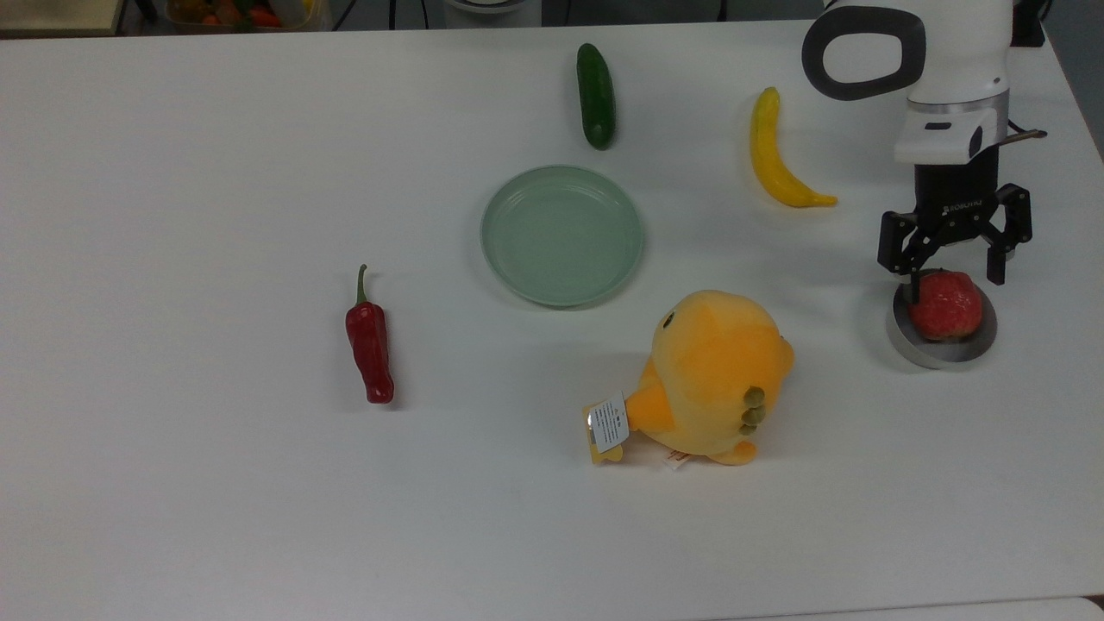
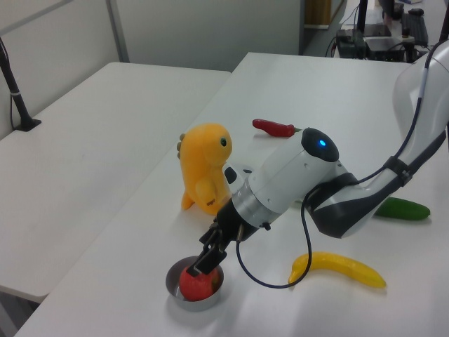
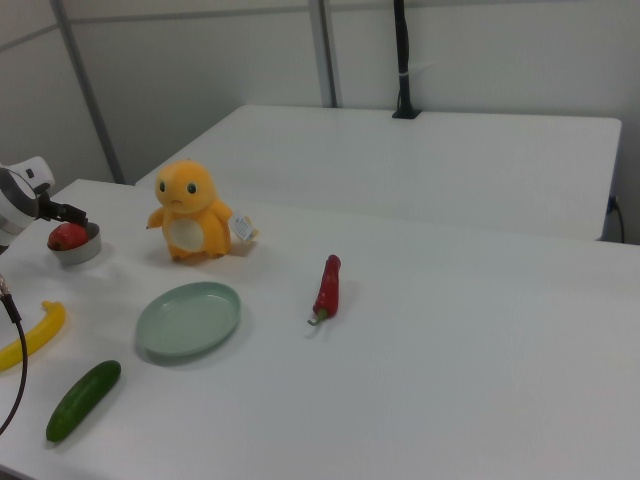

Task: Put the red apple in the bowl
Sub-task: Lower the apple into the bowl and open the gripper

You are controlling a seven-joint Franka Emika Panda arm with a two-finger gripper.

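The red apple [image 1: 946, 304] sits inside the small grey metallic bowl [image 1: 940, 355] near the top view's right edge. My gripper [image 1: 953, 268] hovers just above the apple, open, its two black fingers spread wider than the fruit and holding nothing. In the left view the apple [image 2: 198, 283] rests in the bowl [image 2: 172, 282] at the table's near corner, with the gripper [image 2: 210, 257] right over it. The right view has the apple [image 3: 66, 236] in the bowl [image 3: 79, 255] at its far left.
A yellow plush toy [image 1: 716, 375] stands to the top view's left of the bowl. A pale green plate [image 1: 562, 235] lies mid-table, a banana [image 1: 776, 155] and a cucumber [image 1: 596, 95] behind it, and a red chili pepper [image 1: 370, 345] further left.
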